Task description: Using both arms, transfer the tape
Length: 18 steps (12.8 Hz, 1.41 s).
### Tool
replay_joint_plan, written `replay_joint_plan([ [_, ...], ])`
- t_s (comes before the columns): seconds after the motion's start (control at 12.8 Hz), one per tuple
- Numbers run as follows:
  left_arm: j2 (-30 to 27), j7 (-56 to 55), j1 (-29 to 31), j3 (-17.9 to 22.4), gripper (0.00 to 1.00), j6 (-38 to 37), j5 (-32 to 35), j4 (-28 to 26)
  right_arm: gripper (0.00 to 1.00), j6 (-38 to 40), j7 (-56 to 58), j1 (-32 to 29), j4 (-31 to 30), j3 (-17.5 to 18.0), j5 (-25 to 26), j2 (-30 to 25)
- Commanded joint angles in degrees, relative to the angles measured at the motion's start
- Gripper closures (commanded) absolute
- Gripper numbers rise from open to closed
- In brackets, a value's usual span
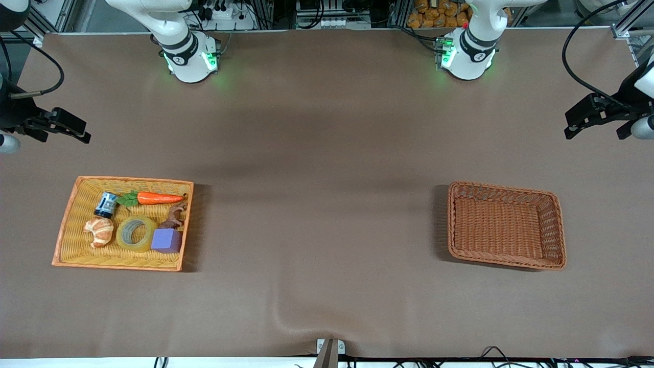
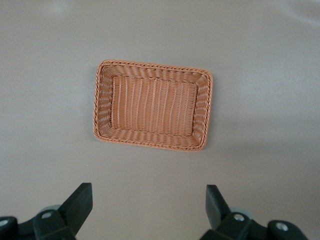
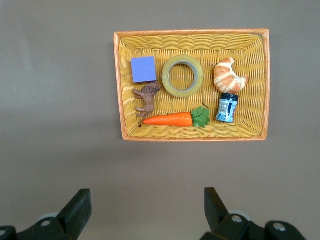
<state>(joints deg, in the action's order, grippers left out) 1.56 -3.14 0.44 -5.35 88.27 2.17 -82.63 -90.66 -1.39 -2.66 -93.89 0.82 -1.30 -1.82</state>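
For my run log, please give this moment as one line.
tape: in yellow basket | left gripper: open, waiting | right gripper: open, waiting

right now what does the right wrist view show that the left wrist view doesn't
Only the right wrist view shows the yellow basket holding the tape, lying flat between the purple cube and the croissant, plus the toy animal, carrot and small can; the right pincer is open.

Only the left wrist view shows the brown basket, with nothing in it, and the open left pincer.

Both show the brown table below an open pincer.
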Motion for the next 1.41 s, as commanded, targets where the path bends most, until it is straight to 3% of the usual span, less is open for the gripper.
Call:
replay_joint_plan([
  [0.0,-0.42,1.82,0.53,-0.19,0.00,-0.90,-0.77,-0.17,0.00,0.40,0.51,0.29,1.69,-0.29,0.59,1.02],
  [0.55,-0.77,1.91,0.71,-0.10,0.00,-1.87,-0.68,0.01,0.00,-5.93,0.42,-2.79,1.87,-0.29,0.85,3.66],
  [0.86,-0.86,1.91,0.71,-0.10,0.00,-1.87,-0.85,0.01,0.00,-7.07,0.07,-3.05,1.78,-0.29,-0.20,14.62],
  [1.33,-0.59,2.08,0.62,-0.18,0.00,-1.87,-1.03,0.01,0.00,-14.80,0.50,-5.94,3.98,-0.29,0.42,23.78],
])
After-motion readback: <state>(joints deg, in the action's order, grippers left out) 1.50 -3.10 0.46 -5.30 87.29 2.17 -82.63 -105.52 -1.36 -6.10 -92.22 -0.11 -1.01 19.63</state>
